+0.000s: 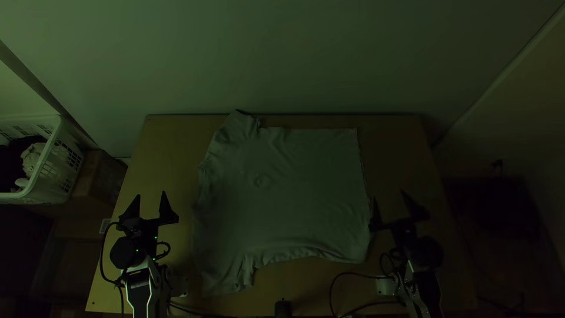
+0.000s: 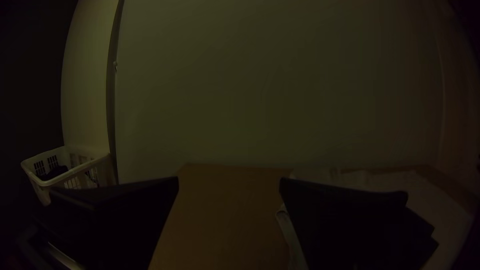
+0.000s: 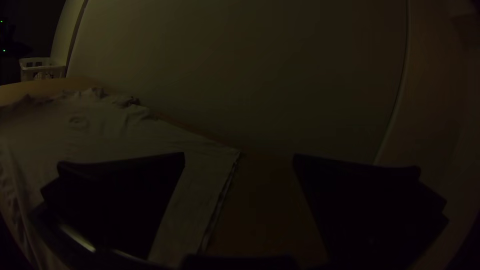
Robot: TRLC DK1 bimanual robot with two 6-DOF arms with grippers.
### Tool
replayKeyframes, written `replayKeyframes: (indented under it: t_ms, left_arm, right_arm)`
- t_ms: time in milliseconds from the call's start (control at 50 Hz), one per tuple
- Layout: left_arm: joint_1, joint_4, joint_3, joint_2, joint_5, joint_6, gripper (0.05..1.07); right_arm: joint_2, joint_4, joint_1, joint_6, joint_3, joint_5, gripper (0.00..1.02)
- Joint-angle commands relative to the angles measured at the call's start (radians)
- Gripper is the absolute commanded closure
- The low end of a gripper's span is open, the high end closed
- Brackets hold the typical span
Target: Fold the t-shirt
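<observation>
T-shirt [image 1: 294, 194] on table [image 1: 162, 159], between 2 arms

Open table [image 1: 168, 150] flanks the t-shirt [image 1: 294, 200], a wall [image 1: 282, 59] blocking beyond

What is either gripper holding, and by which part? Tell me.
Nothing is held: the left gripper and the right gripper stand open, and the t-shirt lies spread on the table.

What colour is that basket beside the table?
The basket looks white, best seen in the top view.
</observation>
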Motion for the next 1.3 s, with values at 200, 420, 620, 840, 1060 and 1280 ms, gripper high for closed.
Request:
replayKeyframes:
  t_ms: [200,420,620,840,1060,1280]
  left_arm:
    - [0.004,-0.023,-0.045,-0.006,0.000,0.011,0.10]
    - [0.004,-0.023,-0.045,-0.006,0.000,0.011,0.10]
    - [0.004,-0.023,-0.045,-0.006,0.000,0.011,0.10]
    - [0.004,-0.023,-0.045,-0.006,0.000,0.011,0.10]
    - [0.004,-0.023,-0.045,-0.006,0.000,-0.002,0.10]
    - [-0.004,0.009,-0.044,-0.007,-0.050,0.047,0.10]
  right_arm:
    - [-0.004,-0.024,-0.004,-0.021,-0.011,0.004,0.03]
    - [-0.004,-0.024,-0.004,-0.021,-0.011,0.004,0.03]
    - [-0.004,-0.024,-0.004,-0.021,-0.011,0.004,0.03]
    - [-0.004,-0.022,0.019,0.083,-0.011,0.004,0.03]
    - [-0.004,-0.027,0.012,0.108,-0.011,0.015,0.03]
    - [-0.004,-0.014,0.027,0.165,-0.011,0.018,0.03]
